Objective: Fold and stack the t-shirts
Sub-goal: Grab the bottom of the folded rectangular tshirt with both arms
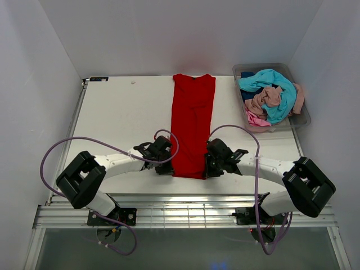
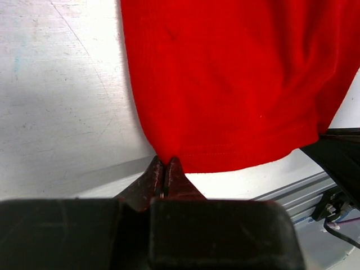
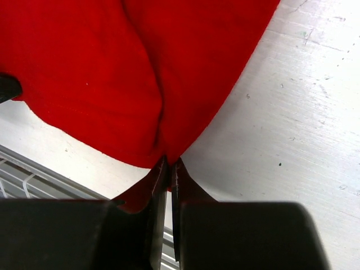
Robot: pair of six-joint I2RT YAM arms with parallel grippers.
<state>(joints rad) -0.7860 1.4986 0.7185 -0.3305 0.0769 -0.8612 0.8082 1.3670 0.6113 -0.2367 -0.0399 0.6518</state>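
Both grippers are clenched on the hem of the red t-shirt [image 1: 193, 121]. The left gripper [image 2: 166, 164] pinches its left bottom corner and the right gripper [image 3: 170, 164] pinches the right one, each with only a sliver of cloth between the tips. The shirt lies as a long narrow strip down the middle of the table [image 1: 118, 112], with its collar at the far end and its hem at the near edge between the two wrists.

This looks like the start of the crosswise fold. The sides appear to be tucked in already, so the next move probably calls for lifting both corners together and carrying them level toward the collar.

The hem sits close to the table's near lip, so there is little room behind it. Bare tabletop lies on both sides of the strip. The plastic bin [image 1: 281, 65], holding a turquoise tee [image 1: 275, 90] and other crumpled shirts, stands at the far right, well apart from the red shirt.
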